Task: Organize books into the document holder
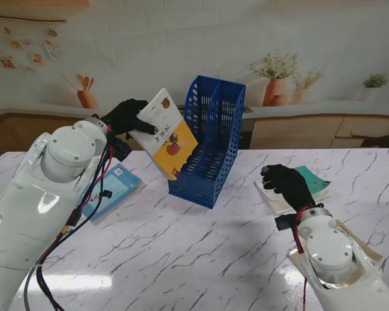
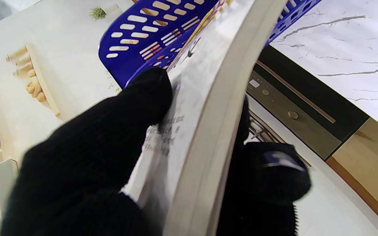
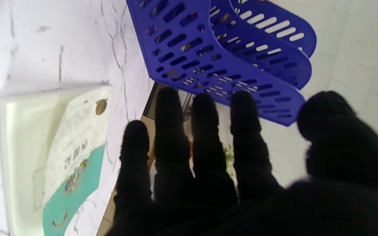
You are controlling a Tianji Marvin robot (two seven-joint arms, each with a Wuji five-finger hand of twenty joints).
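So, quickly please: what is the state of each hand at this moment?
Left hand: shut on the yellow and white book, lifted beside the blue document holder.
Right hand: open, holding nothing, over the teal book.

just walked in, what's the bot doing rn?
It's filing books into the blue document holder. The left hand grips a white and yellow book, lifted and tilted at the holder's open side, not yet slotted in. The right hand is open, fingers spread over a teal and white book lying flat on the table. Another light blue book lies on the left, partly hidden by the left arm.
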